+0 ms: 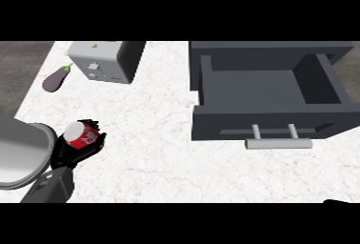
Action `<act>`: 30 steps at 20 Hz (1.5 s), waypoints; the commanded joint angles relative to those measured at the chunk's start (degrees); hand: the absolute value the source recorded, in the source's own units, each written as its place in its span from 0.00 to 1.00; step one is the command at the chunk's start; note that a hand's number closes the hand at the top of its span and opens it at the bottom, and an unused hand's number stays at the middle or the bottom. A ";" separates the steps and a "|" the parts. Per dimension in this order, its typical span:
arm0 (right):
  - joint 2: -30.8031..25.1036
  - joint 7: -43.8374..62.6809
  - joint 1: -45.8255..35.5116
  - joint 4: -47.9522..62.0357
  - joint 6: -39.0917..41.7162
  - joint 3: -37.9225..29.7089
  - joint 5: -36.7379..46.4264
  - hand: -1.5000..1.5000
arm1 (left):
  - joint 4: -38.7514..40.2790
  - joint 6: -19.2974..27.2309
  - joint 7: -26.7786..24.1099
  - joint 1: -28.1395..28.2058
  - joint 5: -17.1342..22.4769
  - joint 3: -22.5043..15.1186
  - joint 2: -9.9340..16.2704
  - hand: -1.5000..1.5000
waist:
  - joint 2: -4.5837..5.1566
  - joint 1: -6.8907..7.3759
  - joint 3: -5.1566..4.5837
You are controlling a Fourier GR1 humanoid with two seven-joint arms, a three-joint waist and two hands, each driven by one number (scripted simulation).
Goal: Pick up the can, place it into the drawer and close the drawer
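Red can (80, 134) held at the counter's left, well apart from the drawer, white top turned up toward the view. Gripped by the left hand (76, 148), black fingers curled round the can's sides and partly hiding the label. Hard to tell whether lifted clear of the marble counter (155, 157) or only just above it. Just to the left, the rim of a large grey round vessel (25, 157), near the forearm and worth avoiding.

Judged to be in the carrying step: pick-up done, placing not yet done. Drawer (267, 95) stood pulled open at the right, dark grey, its bare floor showing between the walls, front panel and pale bar handle (277, 143) facing the near edge. Next move called for a long sweep to the right across bare counter, high enough to clear the drawer's left wall, then a lowering onto the drawer floor before letting go. After that, a push on the front panel or handle to shut it.

Right hand (342, 201) seen only as a dark sliver at the lower right edge; impossible to tell whether open or closed.

Farther back, a grey toaster-like box (104, 61) and a purple eggplant (56, 79) beside it, both well away from the likely path.
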 commanded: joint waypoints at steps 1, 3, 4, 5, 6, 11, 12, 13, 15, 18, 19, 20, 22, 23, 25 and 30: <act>1.65 -2.36 1.95 -0.31 0.75 1.23 1.41 0.00 | 5.20 -1.24 -2.72 -3.37 0.43 0.82 0.62 1.00 | 0.11 -0.28 -0.04; 0.30 -2.61 -1.73 3.91 -0.20 0.15 2.25 0.00 | 4.14 -0.18 -4.69 -2.72 0.24 0.10 -1.65 1.00 | 0.11 -0.02 -0.02; -1.35 -1.40 -0.76 2.14 0.61 -3.50 -1.67 0.00 | 3.11 -2.15 -0.54 -5.29 0.65 -0.01 0.20 1.00 | 0.03 -0.12 0.00; -2.57 4.01 -5.52 0.94 -2.44 -2.11 0.36 0.00 | 0.55 -4.92 -0.19 -2.64 0.61 -0.87 1.98 1.00 | -0.10 0.48 0.02; 1.25 3.98 -1.72 -3.47 -2.43 2.73 2.75 0.00 | 2.83 -3.13 -3.79 -4.14 -0.32 -1.03 0.05 1.00 | 0.05 -0.06 -0.04; -0.92 2.10 -4.46 1.41 -1.74 0.40 2.06 0.00 | 2.26 3.54 -1.76 -10.08 -0.96 -2.54 -7.75 1.00 | 0.07 -0.14 0.00; 0.73 -1.83 -0.28 2.11 -0.55 0.06 2.40 0.00 | 1.45 6.31 -0.38 -11.33 -1.31 -3.14 -9.95 1.00 | -0.04 -0.22 0.05; -0.05 1.42 -3.22 0.47 -1.87 1.42 3.63 0.00 | -0.05 4.58 1.10 -11.59 -0.59 -3.23 -9.68 1.00 | -0.13 0.26 0.04; -1.60 -0.11 -4.49 2.93 -0.67 -0.04 2.61 0.00 | -0.01 5.61 2.17 -13.21 0.16 -2.78 -10.30 1.00 | -0.05 0.22 0.04; -0.39 1.91 -0.94 -2.95 -1.32 -1.14 1.22 0.00 | -4.85 4.49 5.24 -13.39 -0.02 -4.55 -9.84 1.00 | -0.27 0.41 0.06; -1.95 -3.00 -2.36 3.13 0.49 -3.40 0.43 0.00 | -4.69 5.09 5.40 -13.25 0.36 -4.67 -11.74 1.00 | -0.18 0.40 0.07; -2.24 2.52 -2.40 -0.52 -0.71 -3.17 -0.47 0.00 | -8.90 7.73 9.38 -13.92 -0.48 -6.46 -13.32 1.00 | -0.48 0.91 0.10; -0.05 1.14 -4.59 0.88 -3.47 0.33 5.12 0.00 | -10.50 10.24 13.38 -17.34 -0.71 -7.98 -14.39 1.00 | -0.49 1.21 0.10; -1.54 4.93 -4.35 -2.03 -2.72 -0.39 2.75 0.00 | -10.96 11.13 13.55 -18.17 -0.65 -9.03 -14.42 1.00 | -0.46 0.77 0.08; 0.63 -1.03 0.19 -1.16 -1.05 -0.15 3.89 0.00 | -17.67 10.97 16.30 -15.90 -1.50 -10.83 -14.47 1.00 | -0.62 1.13 0.12; -1.01 4.02 -5.47 -1.40 -3.44 0.95 5.31 0.00 | -24.57 11.55 28.84 -21.77 1.37 -14.30 -13.03 1.00 | -0.51 1.29 0.08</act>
